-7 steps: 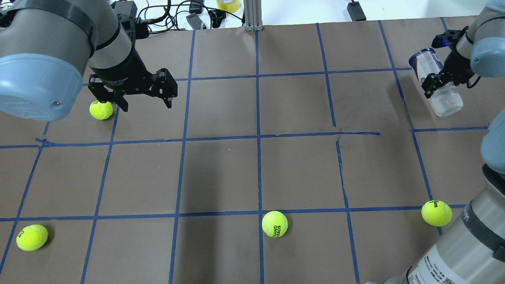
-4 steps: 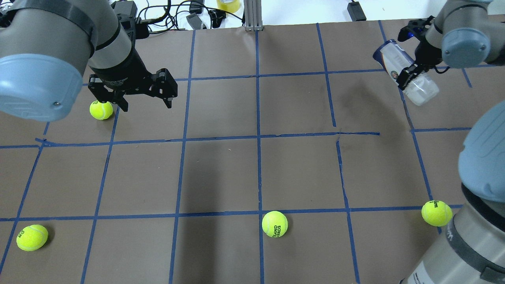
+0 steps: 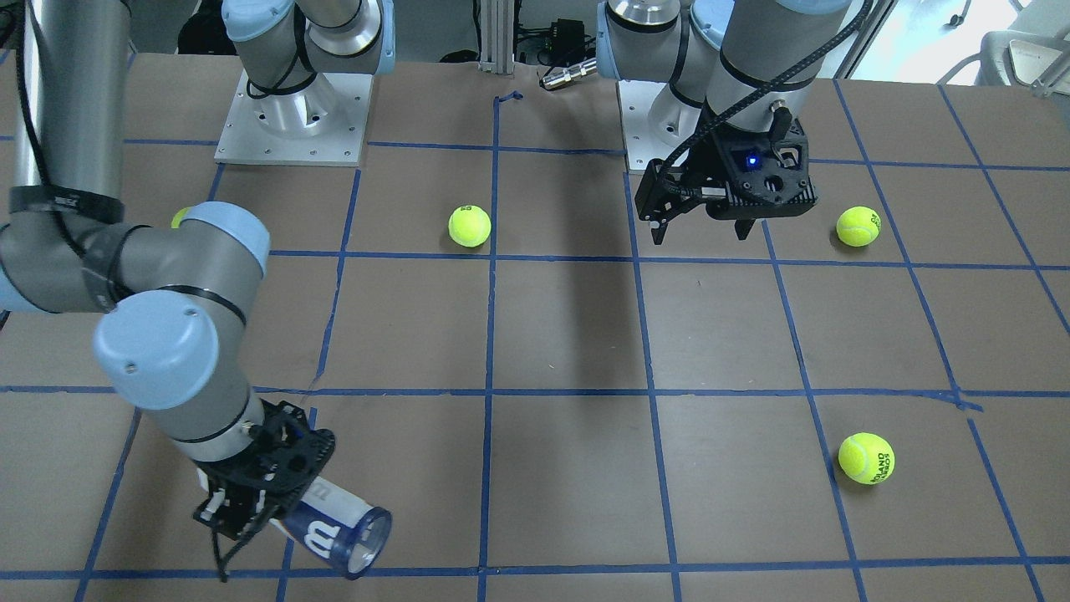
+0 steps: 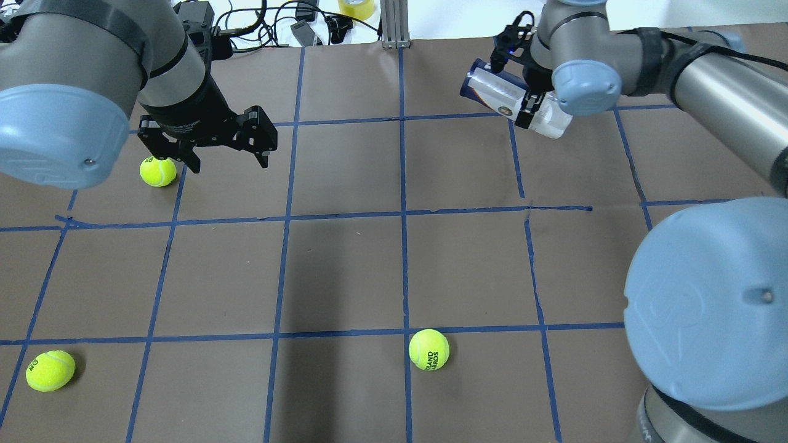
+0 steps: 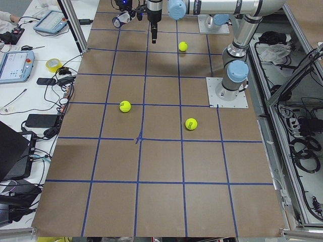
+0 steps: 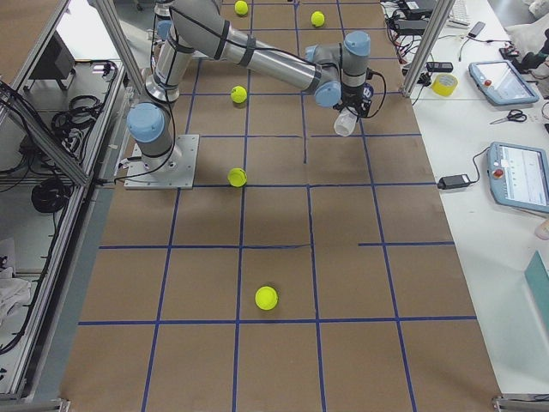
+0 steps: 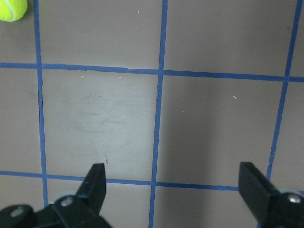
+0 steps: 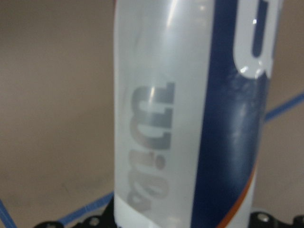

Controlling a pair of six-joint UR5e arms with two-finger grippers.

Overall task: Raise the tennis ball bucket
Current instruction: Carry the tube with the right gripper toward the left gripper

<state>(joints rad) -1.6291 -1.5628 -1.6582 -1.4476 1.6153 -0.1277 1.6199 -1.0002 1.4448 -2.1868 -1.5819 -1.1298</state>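
The tennis ball bucket [image 4: 492,90] is a clear can with a white and navy label and a navy rim. My right gripper [image 4: 522,106] is shut on its middle and holds it tilted, nearly level, above the far part of the table. The bucket [image 3: 338,522] sticks out of that gripper [image 3: 249,512] in the front-facing view, open end toward the camera. Its label [image 8: 190,118] fills the right wrist view. My left gripper [image 4: 226,162] is open and empty above the table, beside a tennis ball [image 4: 157,171]. Its fingers [image 7: 97,175] frame bare table.
Two more tennis balls lie near the front, one at mid table [image 4: 428,349] and one at the left [image 4: 50,370]. My right arm's elbow [image 4: 708,301] covers the front right corner. Cables and a tape roll [image 4: 357,7] lie beyond the far edge.
My right arm has swung left along the far side with the bucket in its grip, from the right edge toward the middle. Its elbow now hides the front right ball. The left arm has not moved.
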